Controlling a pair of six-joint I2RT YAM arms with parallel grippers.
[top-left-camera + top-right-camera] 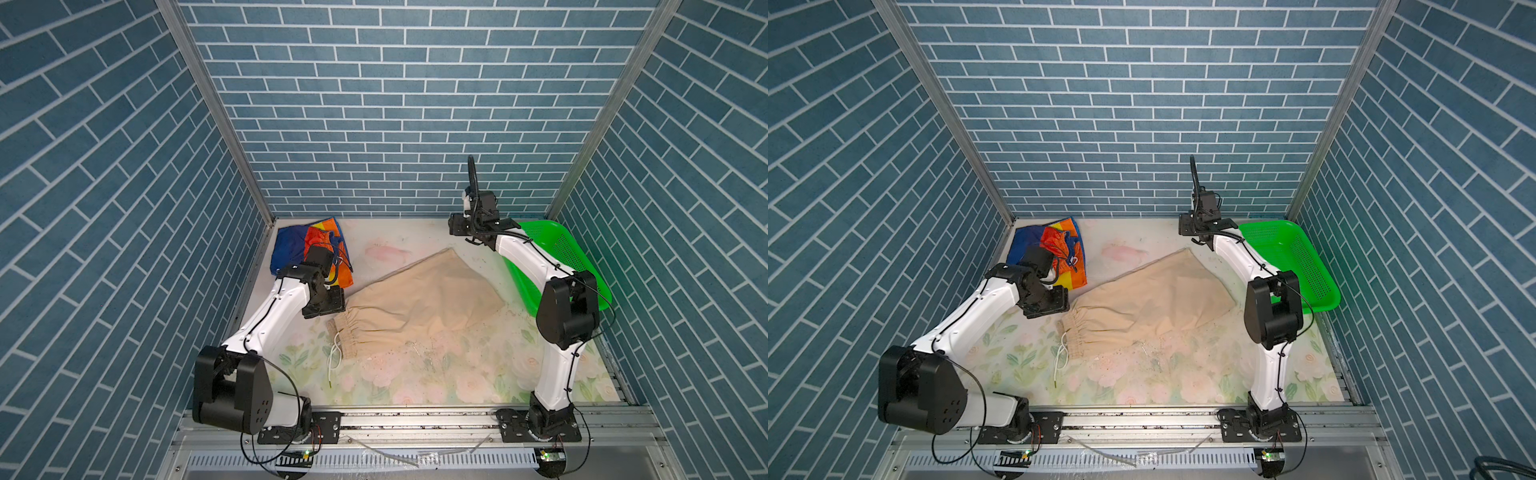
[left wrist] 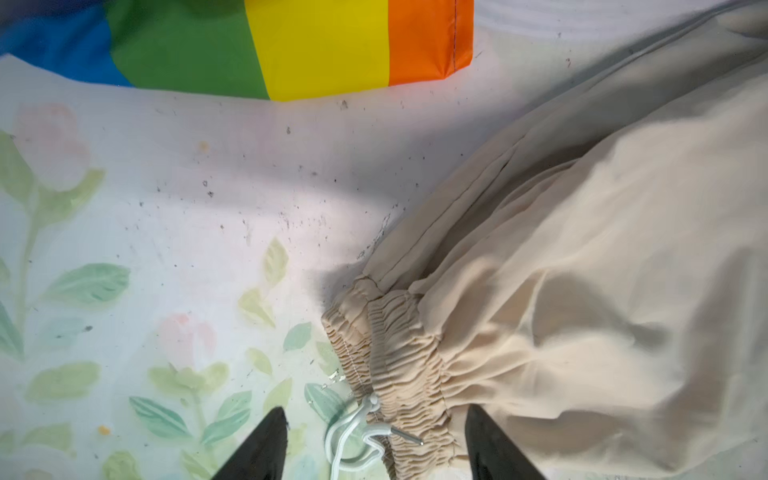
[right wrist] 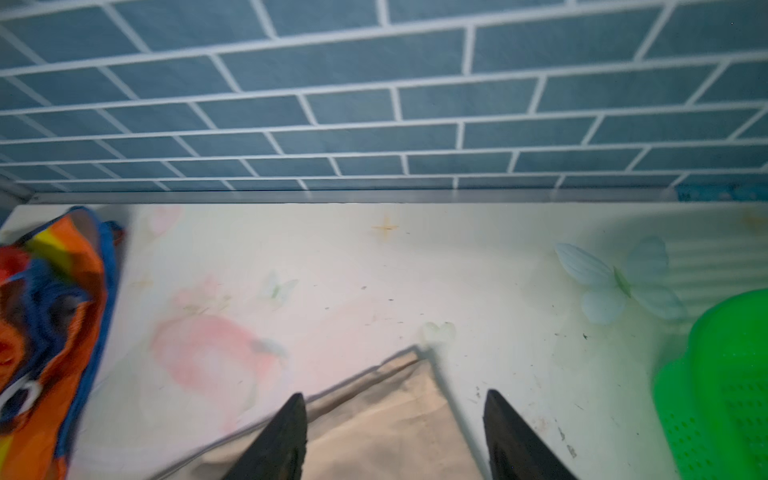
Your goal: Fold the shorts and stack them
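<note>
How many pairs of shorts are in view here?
2. The rainbow-striped shorts lie bunched at the far left corner; the beige shorts lie spread mid-table, waistband toward the left arm. None shows in the green basket.

Lab test booth, brick-print walls (image 1: 374, 104)

Left arm (image 1: 286, 301) hides part of the rainbow shorts (image 1: 287, 249) in both top views (blurry and cropped in the right wrist view), green basket (image 3: 723, 395) cropped there too.
</note>
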